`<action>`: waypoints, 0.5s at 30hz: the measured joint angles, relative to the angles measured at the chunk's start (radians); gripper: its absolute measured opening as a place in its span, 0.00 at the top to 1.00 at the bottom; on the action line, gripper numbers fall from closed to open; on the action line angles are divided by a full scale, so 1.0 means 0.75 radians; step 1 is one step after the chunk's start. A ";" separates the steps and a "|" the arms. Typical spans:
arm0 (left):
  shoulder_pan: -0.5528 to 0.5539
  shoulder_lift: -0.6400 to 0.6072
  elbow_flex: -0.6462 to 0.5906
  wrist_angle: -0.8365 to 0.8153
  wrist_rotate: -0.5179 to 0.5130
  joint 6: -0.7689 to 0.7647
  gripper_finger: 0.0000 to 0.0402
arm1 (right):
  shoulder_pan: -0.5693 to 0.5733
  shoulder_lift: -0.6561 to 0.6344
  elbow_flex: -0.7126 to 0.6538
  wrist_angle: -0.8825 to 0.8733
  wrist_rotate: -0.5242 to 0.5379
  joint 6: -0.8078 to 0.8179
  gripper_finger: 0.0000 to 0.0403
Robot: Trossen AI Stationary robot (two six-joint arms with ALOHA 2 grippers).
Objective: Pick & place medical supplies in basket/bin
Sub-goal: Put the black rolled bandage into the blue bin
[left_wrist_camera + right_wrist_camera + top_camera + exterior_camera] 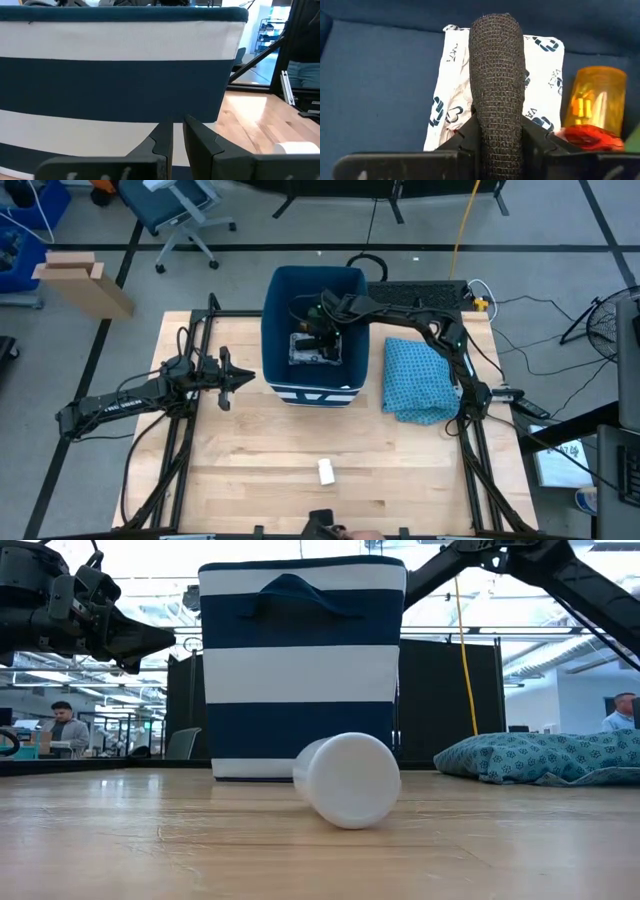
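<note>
The surface point(250, 470) is a pale wooden top in an office room, with a person sitting at a desk far behind. The right hand point(322, 328) is down inside the bin point(275, 310), and its fingers pinch a black roll point(497, 85) of woven wrap, which stands up between them. Just under this roll lies a flat white packet point(545, 85) with dark print on the bin floor, and beside it an orange pill bottle point(597, 102) and something red point(590, 137). The bin stands at 12 o'clock on the surface. A blue patterned cloth point(418, 380) lies folded at about 2 o'clock, next to the bin. The left hand point(238, 380) hangs at 9 o'clock, just beside the bin wall, with fingers nearly pressed together and nothing between them. A white tube point(326, 471) lies alone at 6 o'clock, well apart from the bin.
</note>
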 joint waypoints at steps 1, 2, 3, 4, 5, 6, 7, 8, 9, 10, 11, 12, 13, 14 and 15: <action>-0.001 0.000 0.000 0.000 0.000 0.000 0.88 | -0.004 0.001 -0.010 0.004 -0.007 0.000 0.81; 0.000 0.000 0.000 0.000 0.000 0.000 0.88 | -0.007 0.000 -0.020 0.011 -0.011 -0.002 0.81; 0.000 0.000 0.000 0.000 0.000 0.000 0.88 | -0.007 -0.001 -0.032 0.025 -0.009 -0.003 0.81; 0.000 0.000 0.000 0.000 0.000 0.000 0.88 | -0.008 -0.004 -0.042 0.042 -0.007 -0.003 0.81; 0.000 0.000 0.000 0.000 0.000 0.000 0.88 | -0.011 -0.011 -0.049 0.052 -0.004 -0.004 0.80; 0.000 0.000 0.000 0.000 0.000 0.000 0.88 | -0.014 -0.017 -0.051 0.055 0.003 -0.003 0.78; 0.000 0.000 0.000 -0.001 0.000 0.000 0.88 | -0.015 -0.027 -0.053 0.060 0.009 0.003 0.76; 0.000 0.000 0.000 -0.001 0.000 0.000 0.88 | -0.018 -0.038 -0.055 0.070 0.016 0.013 0.74; 0.000 0.000 0.000 -0.001 0.000 0.000 0.88 | -0.021 -0.048 -0.056 0.084 0.021 0.025 0.71; 0.000 0.000 0.000 -0.001 0.000 0.000 0.88 | -0.026 -0.064 -0.057 0.097 0.032 0.045 0.69; 0.000 0.000 0.000 -0.001 0.001 0.001 0.88 | -0.033 -0.086 -0.058 0.111 0.041 0.067 0.66; -0.001 0.000 0.000 -0.001 0.001 0.001 0.88 | -0.036 -0.108 -0.058 0.120 0.057 0.084 0.63; 0.000 0.000 0.000 -0.001 0.001 0.001 0.88 | -0.037 -0.135 -0.058 0.138 0.069 0.093 0.60; 0.000 0.000 0.000 -0.003 0.001 0.001 0.88 | -0.039 -0.169 -0.058 0.148 0.095 0.097 0.57; 0.000 0.000 0.000 -0.005 0.001 0.001 0.88 | -0.039 -0.200 -0.057 0.148 0.105 0.100 0.54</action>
